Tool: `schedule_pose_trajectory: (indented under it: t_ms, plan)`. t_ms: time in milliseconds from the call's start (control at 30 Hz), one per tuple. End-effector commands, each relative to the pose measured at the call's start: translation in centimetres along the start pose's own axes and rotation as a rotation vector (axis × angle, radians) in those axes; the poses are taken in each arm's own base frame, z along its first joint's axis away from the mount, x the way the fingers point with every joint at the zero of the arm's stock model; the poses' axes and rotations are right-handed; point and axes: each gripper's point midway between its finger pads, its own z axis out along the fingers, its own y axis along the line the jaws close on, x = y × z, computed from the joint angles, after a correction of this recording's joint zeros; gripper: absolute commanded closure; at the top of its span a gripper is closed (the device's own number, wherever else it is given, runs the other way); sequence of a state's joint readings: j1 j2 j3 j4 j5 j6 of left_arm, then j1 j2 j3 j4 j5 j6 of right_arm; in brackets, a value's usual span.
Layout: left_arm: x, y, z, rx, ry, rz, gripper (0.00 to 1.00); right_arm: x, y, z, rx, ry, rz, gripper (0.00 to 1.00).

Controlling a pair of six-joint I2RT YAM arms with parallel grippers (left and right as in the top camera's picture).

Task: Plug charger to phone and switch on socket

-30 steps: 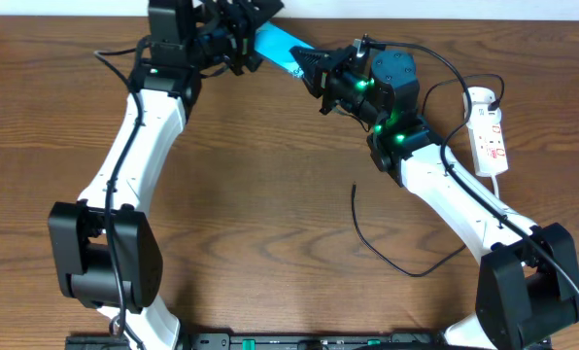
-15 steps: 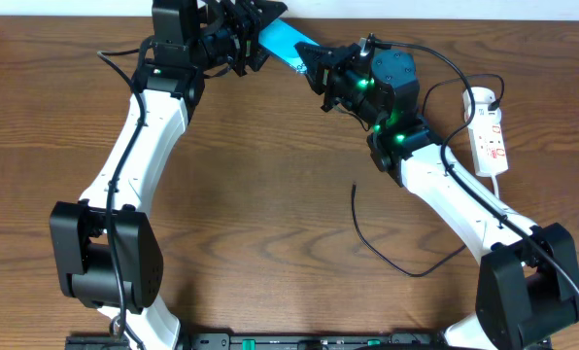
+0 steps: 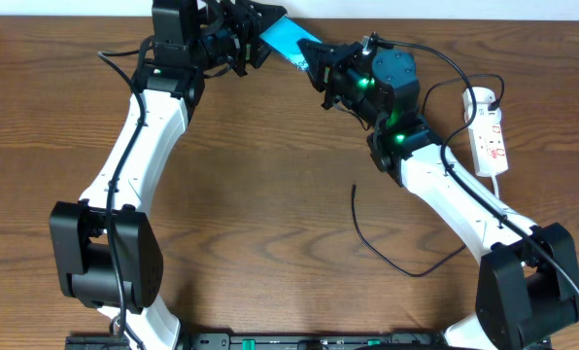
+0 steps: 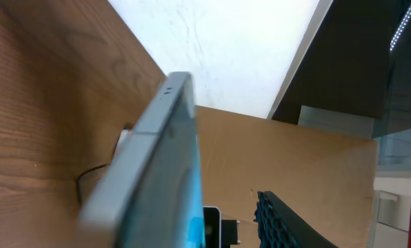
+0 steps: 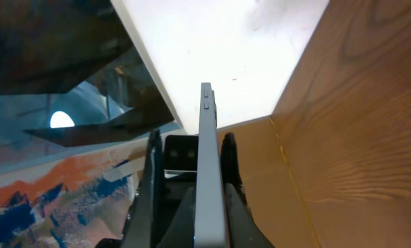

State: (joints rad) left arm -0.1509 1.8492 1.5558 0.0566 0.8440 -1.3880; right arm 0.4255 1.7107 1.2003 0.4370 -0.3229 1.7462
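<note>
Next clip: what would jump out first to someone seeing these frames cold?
The bright teal phone stands out at the far side of the table, clamped edge-on in the right gripper, with the left gripper at its other end. Nearer the middle, the thin black charger lies loose on the wood, its tip plugged into nothing. The white socket sits by the right arm.

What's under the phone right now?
Only wood table shows around the phone, pinched at one end by the right gripper. The patch directly beneath is covered by the phone itself; the charger lies well clear.
</note>
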Motion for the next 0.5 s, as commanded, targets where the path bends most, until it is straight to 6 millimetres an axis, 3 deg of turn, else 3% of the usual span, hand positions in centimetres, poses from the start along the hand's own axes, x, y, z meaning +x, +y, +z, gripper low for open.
schedule_pose_trajectory:
  t_ms: [0,167,467]
  plan:
    - [0.92,-1.41,-0.57,0.026,0.019,0.027,0.54,0.26,1.33,0.04,-0.038,-0.011,-0.028,0.99]
    - [1.17,-1.4,-0.4,0.025,0.024,0.028,0.55,0.26,1.33,0.04,-0.038,-0.011,-0.028,0.99]
    - [1.31,-1.4,-0.41,0.025,0.032,0.028,0.67,0.74,1.22,0.19,-0.037,-0.009,-0.039,0.99]
